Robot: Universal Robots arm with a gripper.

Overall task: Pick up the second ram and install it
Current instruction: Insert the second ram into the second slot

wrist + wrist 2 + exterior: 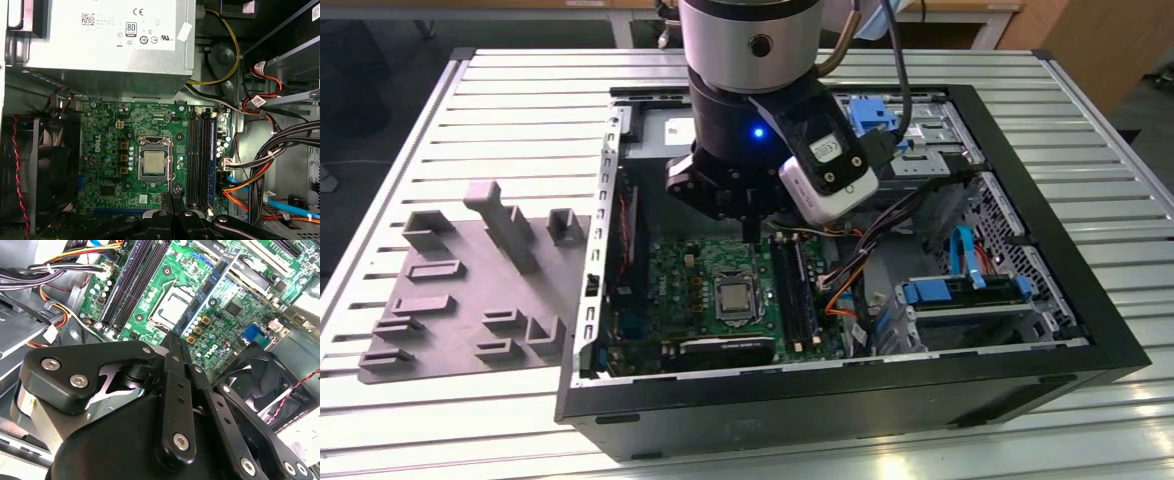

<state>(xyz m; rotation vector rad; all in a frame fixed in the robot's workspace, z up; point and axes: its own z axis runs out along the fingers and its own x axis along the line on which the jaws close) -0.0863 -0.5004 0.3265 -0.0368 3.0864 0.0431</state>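
Exterior view: bright, even overhead light, with glare on the slatted table [921, 462].
Computer case [827, 415]: interior shaded beneath the arm [754, 50].
Gripper [173, 342]: soft sheen on its black links.
Fan [47, 170]: deep shadow.
Power supply [115, 50]: brightly lit.

The ribbed silver metal table [480, 90] looks smooth and faintly shiny. At nine o'clock from the case in the exterior view lies a matt grey plastic tray with raised blocks [447, 300]. The open black computer case [854, 400] is matt painted metal outside and dull bare steel inside. The green motherboard [115, 150] is glossy, and its square processor lid [153, 165] is satin metal. The grey sheet-metal power supply box [100, 65] carries a white paper label. The black gripper [173, 338] has a matt finish with bright metal screws.
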